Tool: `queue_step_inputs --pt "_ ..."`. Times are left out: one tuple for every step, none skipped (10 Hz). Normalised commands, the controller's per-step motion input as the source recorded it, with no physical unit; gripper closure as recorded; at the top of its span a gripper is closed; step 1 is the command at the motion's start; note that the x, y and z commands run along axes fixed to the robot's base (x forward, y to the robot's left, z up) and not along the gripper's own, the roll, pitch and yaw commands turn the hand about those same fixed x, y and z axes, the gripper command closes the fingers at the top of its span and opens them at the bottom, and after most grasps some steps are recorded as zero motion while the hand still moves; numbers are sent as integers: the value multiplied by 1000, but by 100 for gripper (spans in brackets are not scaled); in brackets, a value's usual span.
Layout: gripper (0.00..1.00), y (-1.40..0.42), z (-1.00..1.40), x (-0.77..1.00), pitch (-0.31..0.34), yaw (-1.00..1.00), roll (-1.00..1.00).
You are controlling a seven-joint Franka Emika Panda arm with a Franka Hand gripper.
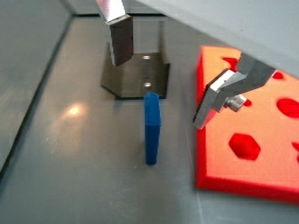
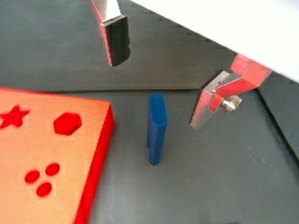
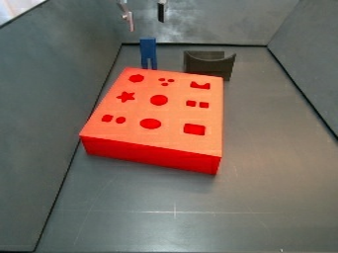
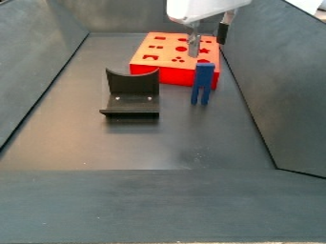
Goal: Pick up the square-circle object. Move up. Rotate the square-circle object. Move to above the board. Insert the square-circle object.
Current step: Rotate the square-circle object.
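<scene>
The square-circle object (image 1: 152,129) is a slim blue peg standing upright on the grey floor, close beside the board's (image 1: 251,140) short edge. Both side views show it, the peg (image 3: 148,51) at the far end of the red board (image 3: 158,109) and the peg (image 4: 201,82) in front of the board (image 4: 166,50). My gripper (image 1: 162,92) hangs open just above the peg, a finger on each side and nothing between them. In a wrist view the gripper (image 2: 155,94) straddles the peg (image 2: 156,131), with the board (image 2: 47,153) alongside.
The dark fixture (image 1: 138,77) stands just beyond the peg, also seen as the fixture (image 3: 209,62) and the fixture (image 4: 130,93). Grey sloping walls enclose the floor on all sides.
</scene>
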Motion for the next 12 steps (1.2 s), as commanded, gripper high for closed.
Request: queue_step_inputs --pt "0 -5 -29 24 5 1000 0" --pt "0 -5 -29 24 5 1000 0" --pt "0 -5 -29 24 5 1000 0" --pt "0 -5 -29 24 6 1000 0" --pt "0 -5 -29 24 6 1000 0" --pt "0 -6 -29 24 6 1000 0" --pt "0 -5 -29 24 6 1000 0" --pt "0 -5 -29 24 6 1000 0" --pt "0 -5 -29 24 7 1000 0" --pt "0 -5 -29 24 7 1000 0" --pt "0 -5 -29 24 7 1000 0" --pt "0 -5 -29 24 8 1000 0"
